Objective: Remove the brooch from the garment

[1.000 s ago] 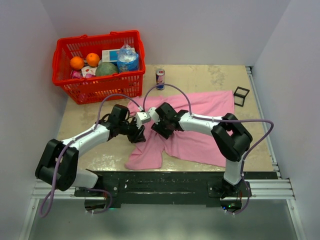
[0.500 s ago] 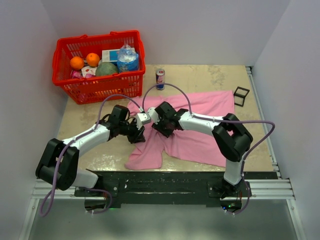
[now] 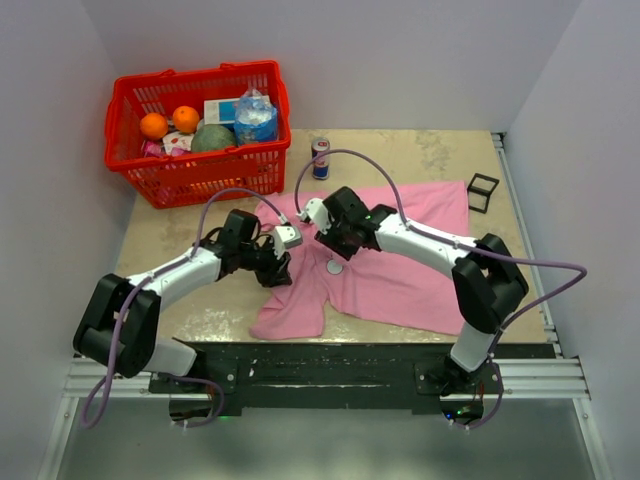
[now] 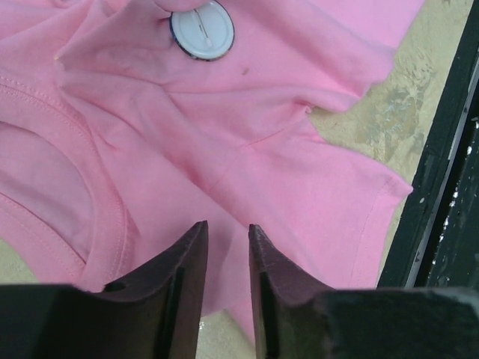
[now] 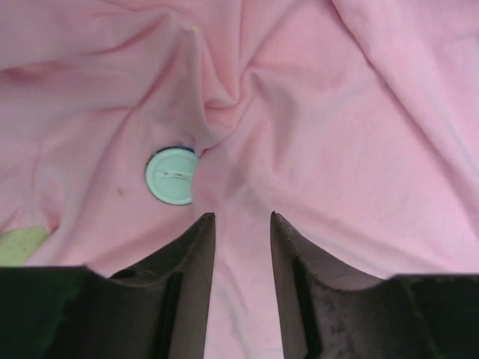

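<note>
Room: brooch [image 3: 334, 267] uncovered on garment [image 3: 400, 270], near both hands.
Left hand [image 4: 227, 224]: slightly parted, grip unclear.
Right hand [image 5: 241, 215]: slightly parted, empty, beside brooch.

One garment [image 3: 400, 270], one brooch [image 3: 334, 267], one basket [image 3: 195, 175], two oranges [image 3: 154, 126], one can [image 3: 320, 158], one open black case.

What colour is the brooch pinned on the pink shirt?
The brooch is whitish with a thin dark rim, clearest in the left wrist view.
</note>
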`<state>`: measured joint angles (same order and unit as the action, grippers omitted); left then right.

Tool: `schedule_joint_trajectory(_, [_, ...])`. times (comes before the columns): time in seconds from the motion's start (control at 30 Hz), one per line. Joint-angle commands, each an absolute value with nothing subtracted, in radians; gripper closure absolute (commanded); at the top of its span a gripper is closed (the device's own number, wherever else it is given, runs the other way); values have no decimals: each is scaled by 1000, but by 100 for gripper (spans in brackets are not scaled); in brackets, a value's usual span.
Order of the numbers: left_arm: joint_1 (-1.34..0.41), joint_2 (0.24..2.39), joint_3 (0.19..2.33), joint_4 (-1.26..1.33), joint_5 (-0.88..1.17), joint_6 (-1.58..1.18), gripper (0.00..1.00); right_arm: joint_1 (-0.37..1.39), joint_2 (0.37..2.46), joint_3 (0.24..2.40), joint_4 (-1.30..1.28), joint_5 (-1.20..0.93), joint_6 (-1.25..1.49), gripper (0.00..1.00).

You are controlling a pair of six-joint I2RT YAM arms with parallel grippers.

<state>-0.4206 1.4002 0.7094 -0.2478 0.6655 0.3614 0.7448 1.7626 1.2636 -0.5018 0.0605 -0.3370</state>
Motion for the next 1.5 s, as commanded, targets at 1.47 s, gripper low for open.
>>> schedule_joint_trajectory(1.47, [-348,1492,834,-273,854,178,81,813,1727,1154,-400,-86,-364,41])
